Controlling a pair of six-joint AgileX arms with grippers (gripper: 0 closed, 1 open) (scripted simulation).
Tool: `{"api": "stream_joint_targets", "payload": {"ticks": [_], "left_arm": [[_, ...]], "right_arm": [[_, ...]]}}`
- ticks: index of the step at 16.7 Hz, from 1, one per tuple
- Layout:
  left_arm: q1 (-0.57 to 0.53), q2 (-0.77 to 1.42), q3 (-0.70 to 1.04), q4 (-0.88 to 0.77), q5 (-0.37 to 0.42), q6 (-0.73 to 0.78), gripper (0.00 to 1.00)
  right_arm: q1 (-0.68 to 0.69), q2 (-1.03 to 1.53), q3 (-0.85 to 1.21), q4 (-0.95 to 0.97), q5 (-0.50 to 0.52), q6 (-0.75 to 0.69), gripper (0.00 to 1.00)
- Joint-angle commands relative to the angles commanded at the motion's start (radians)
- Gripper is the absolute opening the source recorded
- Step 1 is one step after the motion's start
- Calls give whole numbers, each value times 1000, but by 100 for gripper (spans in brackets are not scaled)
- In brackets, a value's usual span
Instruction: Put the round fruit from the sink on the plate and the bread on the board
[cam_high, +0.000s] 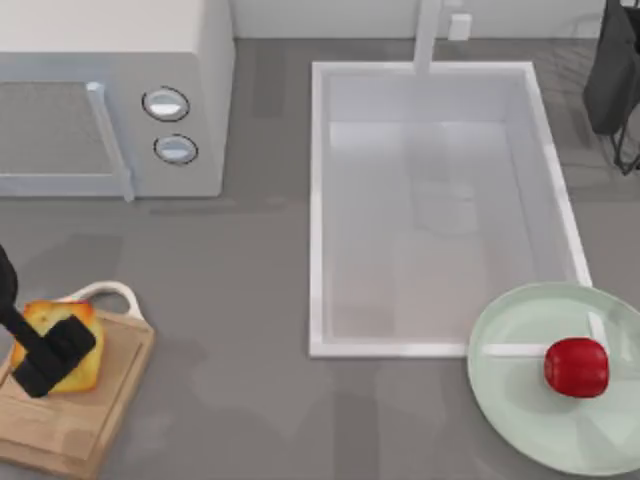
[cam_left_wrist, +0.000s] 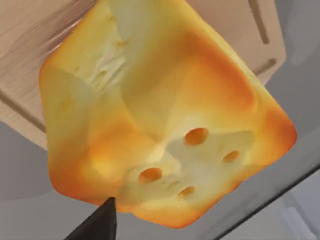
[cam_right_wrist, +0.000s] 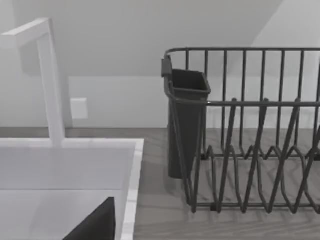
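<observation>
The bread (cam_high: 47, 318) rests on the board (cam_high: 70, 430) at the table's front left, near the white loop handle. My left gripper (cam_high: 55, 355) hovers right over it, open, its fingers straddling the loaf. In the left wrist view the bread (cam_left_wrist: 165, 115) looms close over the board (cam_left_wrist: 30, 60), with one fingertip (cam_left_wrist: 100, 225) at its edge. On the plate (cam_high: 530, 420) at the front right lies the round fruit (cam_high: 576, 367). The sink (cam_high: 316, 200) in the middle holds nothing. My right gripper (cam_high: 612, 90) is parked at the far right, open; one of its fingers (cam_right_wrist: 97, 222) shows over the sink rim.
A white microwave (cam_high: 110, 100) stands at the back left. The faucet (cam_high: 428, 35) rises behind the sink. A dark wire dish rack (cam_right_wrist: 250, 140) with a cutlery cup (cam_right_wrist: 186, 125) stands at the back right beside the right arm.
</observation>
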Motion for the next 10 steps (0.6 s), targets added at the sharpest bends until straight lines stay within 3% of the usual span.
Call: {"api": "stream_joint_targets", "payload": {"ticks": [10], "left_arm": [[62, -581, -456, 245, 4, 1499, 100]], "right_arm": [[0, 0, 0, 0, 0, 0, 100]]}}
